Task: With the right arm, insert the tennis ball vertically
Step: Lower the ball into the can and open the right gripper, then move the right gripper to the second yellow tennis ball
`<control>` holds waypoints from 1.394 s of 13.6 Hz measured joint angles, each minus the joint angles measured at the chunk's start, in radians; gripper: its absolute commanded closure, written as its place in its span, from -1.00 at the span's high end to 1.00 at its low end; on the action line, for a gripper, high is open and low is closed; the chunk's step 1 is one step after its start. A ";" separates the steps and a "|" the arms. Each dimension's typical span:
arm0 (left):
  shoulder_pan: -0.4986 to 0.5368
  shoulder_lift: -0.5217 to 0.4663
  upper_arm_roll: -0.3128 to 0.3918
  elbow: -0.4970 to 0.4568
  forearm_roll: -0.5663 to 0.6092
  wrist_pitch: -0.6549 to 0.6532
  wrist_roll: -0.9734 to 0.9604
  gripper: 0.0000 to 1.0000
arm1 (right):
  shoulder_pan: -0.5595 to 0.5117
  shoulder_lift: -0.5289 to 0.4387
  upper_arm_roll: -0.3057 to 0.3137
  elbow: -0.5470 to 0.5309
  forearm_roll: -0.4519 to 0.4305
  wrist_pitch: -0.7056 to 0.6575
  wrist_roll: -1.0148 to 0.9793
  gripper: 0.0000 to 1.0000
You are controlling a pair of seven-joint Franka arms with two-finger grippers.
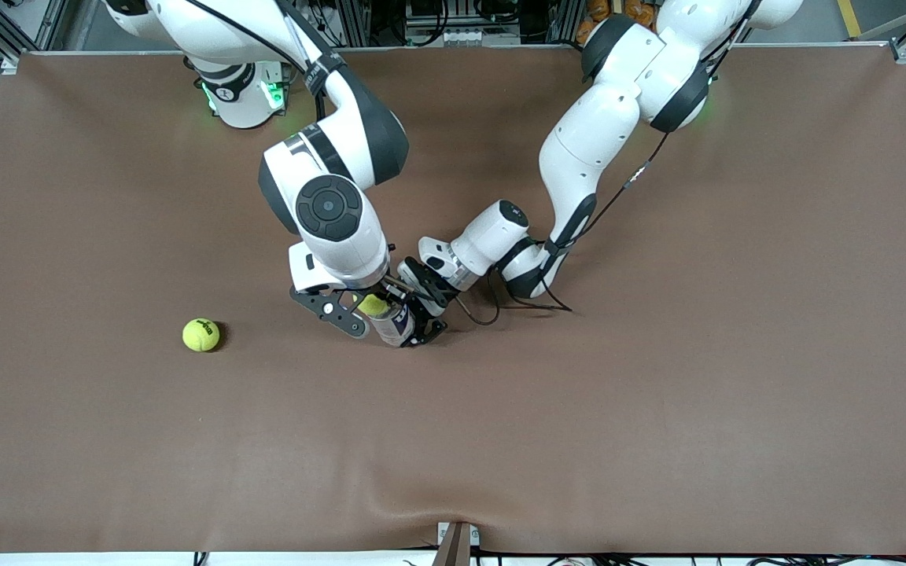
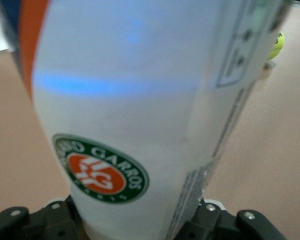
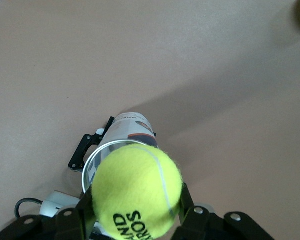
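Your right gripper point(image 3: 135, 220) clamps fuzzy yellow tennis ball point(image 3: 137, 192) directly over open mouth of white cylindrical ball can point(image 3: 125, 137). Left gripper point(image 2: 140, 225) grips can, apparently upright. Drop straight down along can's axis. Second yellow ball point(image 1: 200, 334) lies toward right arm's end.

Held ball point(image 3: 137, 190) directly over upright can point(image 1: 394, 324) near table point(image 1: 657, 409) centre; second ball point(image 1: 200, 335) at nine o'clock from can, well apart.
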State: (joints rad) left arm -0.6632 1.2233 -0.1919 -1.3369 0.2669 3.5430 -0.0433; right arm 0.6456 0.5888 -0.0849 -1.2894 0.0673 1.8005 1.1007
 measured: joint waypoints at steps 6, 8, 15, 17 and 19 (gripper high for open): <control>0.001 0.000 0.000 0.000 -0.003 0.000 0.000 0.59 | 0.014 0.000 0.003 0.000 0.000 -0.001 0.000 1.00; 0.001 0.000 0.000 0.000 -0.003 0.000 0.000 0.59 | 0.017 0.000 0.003 0.000 0.000 -0.001 0.000 1.00; 0.007 0.001 0.000 0.000 -0.004 0.002 0.000 0.59 | -0.027 -0.038 -0.019 0.020 -0.007 -0.183 -0.152 1.00; 0.007 0.001 0.000 0.000 -0.004 0.002 0.000 0.59 | -0.100 -0.077 -0.022 0.023 -0.007 -0.245 -0.278 1.00; 0.007 0.001 0.000 0.000 -0.004 0.002 0.000 0.59 | -0.188 -0.116 -0.025 0.023 -0.007 -0.285 -0.385 1.00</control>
State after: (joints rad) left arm -0.6559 1.2240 -0.1919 -1.3370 0.2628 3.5452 -0.0434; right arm 0.4579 0.4729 -0.1096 -1.2662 0.0600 1.5153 0.7152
